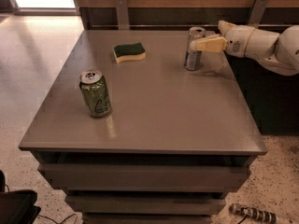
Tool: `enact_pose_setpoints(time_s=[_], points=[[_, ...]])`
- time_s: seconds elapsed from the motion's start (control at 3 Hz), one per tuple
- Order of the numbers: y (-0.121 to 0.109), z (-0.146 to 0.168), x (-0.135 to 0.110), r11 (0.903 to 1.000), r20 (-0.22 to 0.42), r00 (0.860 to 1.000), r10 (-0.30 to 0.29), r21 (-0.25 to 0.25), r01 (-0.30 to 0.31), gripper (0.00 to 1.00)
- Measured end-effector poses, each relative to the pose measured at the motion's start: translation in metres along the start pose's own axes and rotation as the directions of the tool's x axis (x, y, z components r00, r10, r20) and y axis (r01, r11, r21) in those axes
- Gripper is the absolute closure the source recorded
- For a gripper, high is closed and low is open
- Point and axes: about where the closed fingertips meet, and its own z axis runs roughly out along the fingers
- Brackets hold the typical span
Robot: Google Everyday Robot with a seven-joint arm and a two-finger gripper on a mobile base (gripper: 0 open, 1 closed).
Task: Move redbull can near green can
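Note:
The redbull can (193,50) is slim and silver with blue patches; it stands upright at the back right of the grey table (154,111). The green can (95,93) is wider, with pale swirls and a silver top; it stands upright at the front left, far from the redbull can. My gripper (198,43) comes in from the right on a white arm (266,43), with a cream fingertip at the redbull can's upper right side.
A green-and-yellow sponge (129,52) lies at the back, left of the redbull can. A wooden wall with metal brackets (122,10) runs behind the table. A dark object (16,206) sits on the floor at the front left.

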Motion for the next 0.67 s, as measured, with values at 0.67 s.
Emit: enact_pose_setpoints(time_s=[0.67], points=[[0.033, 0.018, 0.004, 0.9959, 0.026, 1.000, -0.013, -0.089, 0.015, 0.16]])
